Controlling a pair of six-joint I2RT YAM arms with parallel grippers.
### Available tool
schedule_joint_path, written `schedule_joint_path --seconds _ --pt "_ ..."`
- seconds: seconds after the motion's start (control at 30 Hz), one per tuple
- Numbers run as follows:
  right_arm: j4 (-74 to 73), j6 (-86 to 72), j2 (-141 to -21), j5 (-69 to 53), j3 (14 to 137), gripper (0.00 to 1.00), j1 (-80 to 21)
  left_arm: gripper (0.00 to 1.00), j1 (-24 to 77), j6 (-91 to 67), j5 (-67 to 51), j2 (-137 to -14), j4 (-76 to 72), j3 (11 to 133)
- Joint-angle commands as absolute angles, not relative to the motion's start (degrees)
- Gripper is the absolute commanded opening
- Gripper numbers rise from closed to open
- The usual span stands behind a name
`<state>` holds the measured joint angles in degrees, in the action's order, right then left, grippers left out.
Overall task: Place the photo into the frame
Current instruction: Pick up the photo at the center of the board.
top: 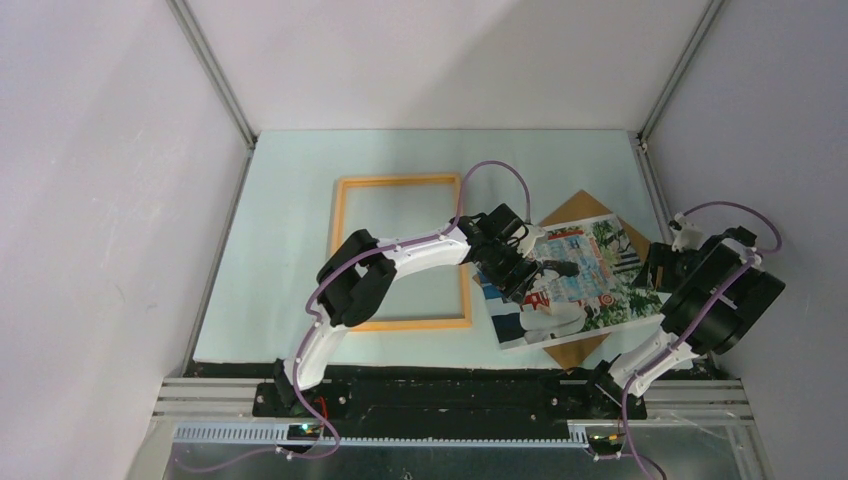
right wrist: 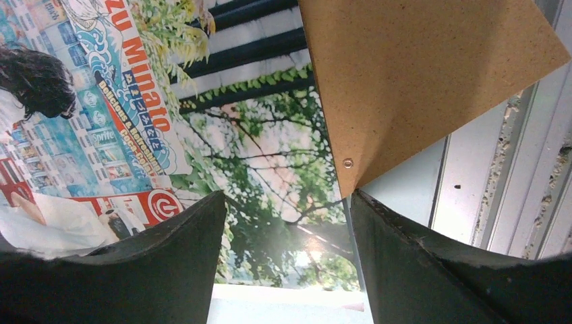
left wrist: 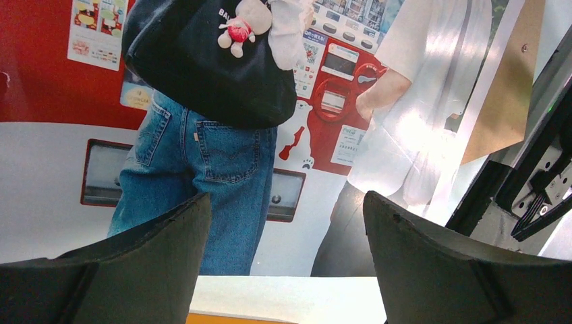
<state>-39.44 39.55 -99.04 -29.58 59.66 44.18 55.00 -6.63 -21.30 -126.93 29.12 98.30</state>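
Black fingers (left wrist: 155,256) of my left tool (left wrist: 284,202) fill the near view, spread wide and holding nothing, poised over the photo (top: 575,285). That glossy print lies askew on a brown backing board (top: 585,208), just beside the frame (top: 345,250) on its right-arm side, with none of it inside the frame yet. My right tool (right wrist: 287,202) sits at the photo's edge farthest from the frame, jaws apart, nothing clamped that I can see. My worry is that a flat, slick print gives little to pinch, so a closing tool may skid it, crease it, or lift the board with it. Two arms this close could also knock together. Legible on the print: "Minato" in red, "Delicious & Refreshing", "Sprite". The white letters on the bag (left wrist: 202,61) are cut off.
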Motion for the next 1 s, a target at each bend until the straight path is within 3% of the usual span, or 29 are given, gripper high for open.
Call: schedule_joint_path --seconds 0.0,0.5,0.97 --pt "-47.0 41.8 -104.5 -34.3 58.0 0.71 45.3 0.89 55.5 -7.4 -21.6 -128.7 30.4 96.3" --pt "-58.6 47.8 -105.7 -40.2 62.4 0.51 49.8 0.89 55.5 -7.6 -21.1 -128.8 30.1 96.2" --pt "-63.3 48.9 -104.4 -45.7 64.7 0.47 49.8 0.88 55.5 -7.2 -20.6 -128.6 30.2 96.1"
